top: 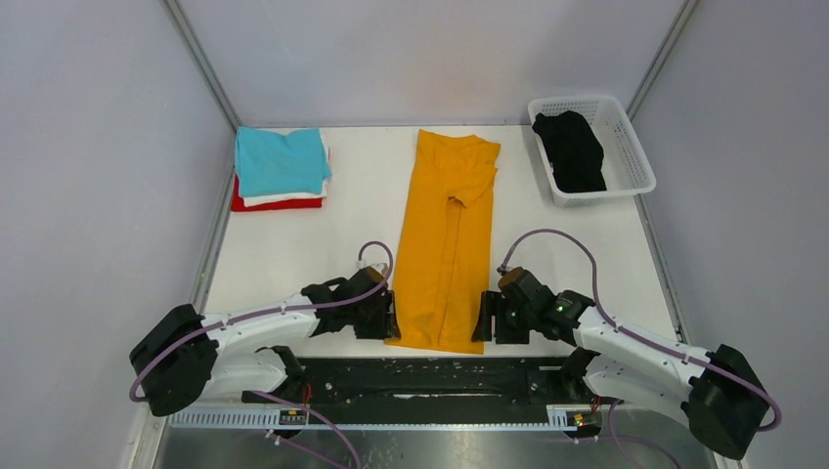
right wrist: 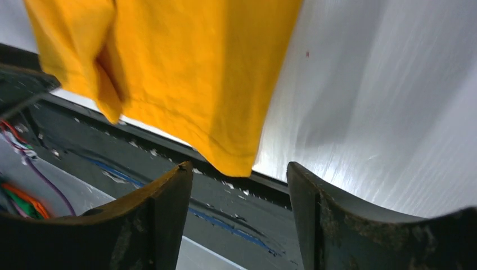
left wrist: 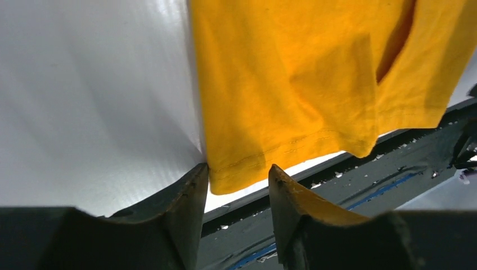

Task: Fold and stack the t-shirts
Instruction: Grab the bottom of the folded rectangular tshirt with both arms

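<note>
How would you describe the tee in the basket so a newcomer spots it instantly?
On the white table, look to the far right corner, where a white lattice basket sits. The black t-shirt lies crumpled inside it. It is the only dark garment and the only one in a container; the orange t-shirt lies spread mid-table and the folded stack sits far left.

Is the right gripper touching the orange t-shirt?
Apart. The right wrist view shows a hem corner of the orange t-shirt lying between the open fingers of the right gripper, with a visible gap on each side.
</note>
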`<state>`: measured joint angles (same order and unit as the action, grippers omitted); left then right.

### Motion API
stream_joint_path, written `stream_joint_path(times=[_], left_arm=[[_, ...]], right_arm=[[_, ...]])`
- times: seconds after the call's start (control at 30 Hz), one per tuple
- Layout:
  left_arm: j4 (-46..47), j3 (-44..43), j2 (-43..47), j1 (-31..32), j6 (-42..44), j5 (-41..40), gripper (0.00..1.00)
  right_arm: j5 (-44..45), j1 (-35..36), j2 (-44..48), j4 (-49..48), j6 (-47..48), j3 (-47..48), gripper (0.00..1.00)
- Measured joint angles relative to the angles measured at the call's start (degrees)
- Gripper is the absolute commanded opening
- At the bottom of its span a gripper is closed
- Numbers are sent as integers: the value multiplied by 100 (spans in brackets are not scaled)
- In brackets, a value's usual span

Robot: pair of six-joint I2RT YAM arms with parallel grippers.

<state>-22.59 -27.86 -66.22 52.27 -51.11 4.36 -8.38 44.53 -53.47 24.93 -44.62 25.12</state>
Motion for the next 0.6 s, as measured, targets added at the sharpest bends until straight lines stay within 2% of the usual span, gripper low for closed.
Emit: stream_joint_path(times=[0.1,0.2,0.27,0.37,0.43,0.5,0.6], left_arm=[[271,52,-101,9,-11,146,30],[472,98,-229,17,-35,251,1],[557,105,-330,17,-83,328,0],[636,118,-352,17,-107,376,0],[671,155,-321,20,-118,404,0],[684,225,-227,28,-129,433,0],[590,354,15,94,-131,476,0]], right_arm=[[26,350,2,61,-293,-186,66],[-7,431,-55,-66,-531,-339,61],[-33,470,-155,-350,-647,-398,50],[-155,501,-503,-890,-710,-455,20],[-332,507,-793,-1222,-767,-472,8],[-391,555,-866,-1373,-817,-518,3],[-402,612,-601,-1174,-809,-599,2]])
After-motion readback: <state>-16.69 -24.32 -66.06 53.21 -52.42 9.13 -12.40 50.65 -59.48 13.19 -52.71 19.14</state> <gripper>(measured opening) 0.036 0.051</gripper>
